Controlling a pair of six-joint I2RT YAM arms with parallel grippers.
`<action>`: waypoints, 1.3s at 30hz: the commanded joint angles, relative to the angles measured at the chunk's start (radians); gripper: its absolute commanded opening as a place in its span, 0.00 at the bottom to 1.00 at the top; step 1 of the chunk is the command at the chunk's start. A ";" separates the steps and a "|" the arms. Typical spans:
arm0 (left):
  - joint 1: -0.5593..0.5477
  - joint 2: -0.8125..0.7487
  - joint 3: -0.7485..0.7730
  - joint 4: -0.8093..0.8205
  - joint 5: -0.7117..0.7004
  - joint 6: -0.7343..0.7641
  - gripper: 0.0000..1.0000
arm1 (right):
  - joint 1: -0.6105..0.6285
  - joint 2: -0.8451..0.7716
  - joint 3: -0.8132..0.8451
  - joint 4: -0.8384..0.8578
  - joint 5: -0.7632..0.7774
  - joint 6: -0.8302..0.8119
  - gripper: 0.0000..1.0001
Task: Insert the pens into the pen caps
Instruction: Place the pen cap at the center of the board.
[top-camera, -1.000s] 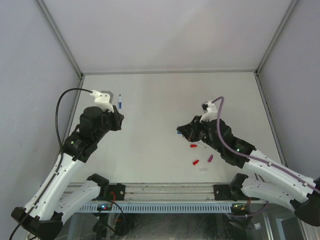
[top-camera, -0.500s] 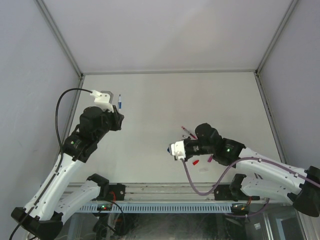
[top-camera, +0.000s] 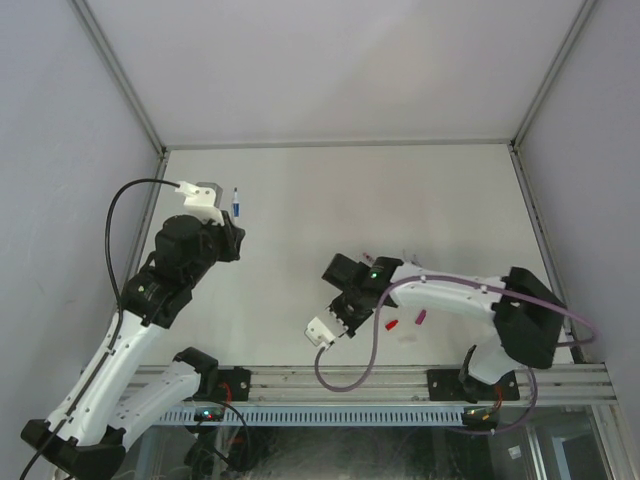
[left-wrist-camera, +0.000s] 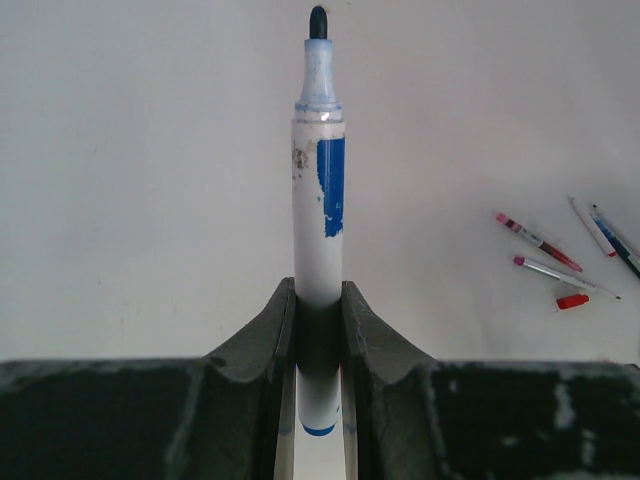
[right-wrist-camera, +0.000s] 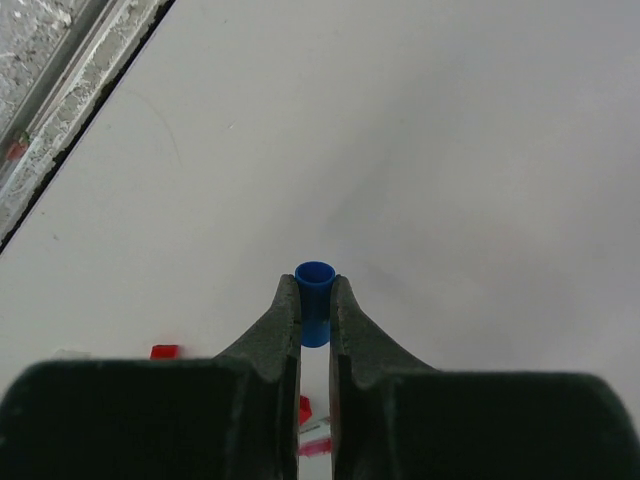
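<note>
Top external: right arm (top-camera: 440, 290) swung left since earlier; blue cap (right-wrist-camera: 315, 274) pinched betw. right gripper (right-wrist-camera: 315, 288) tips, left gripper (left-wrist-camera: 318, 298) clamped pen (left-wrist-camera: 320, 200).

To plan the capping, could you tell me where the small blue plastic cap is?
In the right wrist view, the small blue plastic cap sits pinched in the right hand.

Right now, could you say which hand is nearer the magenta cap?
Right. The right hand is just left of the magenta cap; the left hand is far across the table.
</note>
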 joint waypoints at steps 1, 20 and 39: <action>0.006 -0.010 -0.010 0.033 -0.003 -0.009 0.00 | 0.004 0.115 0.070 -0.089 0.004 -0.053 0.00; 0.006 0.000 -0.008 0.028 0.001 -0.008 0.00 | -0.003 0.309 0.147 -0.089 0.001 -0.058 0.15; 0.010 -0.001 -0.006 0.021 -0.023 -0.009 0.00 | -0.014 0.020 0.002 0.161 -0.071 0.129 0.45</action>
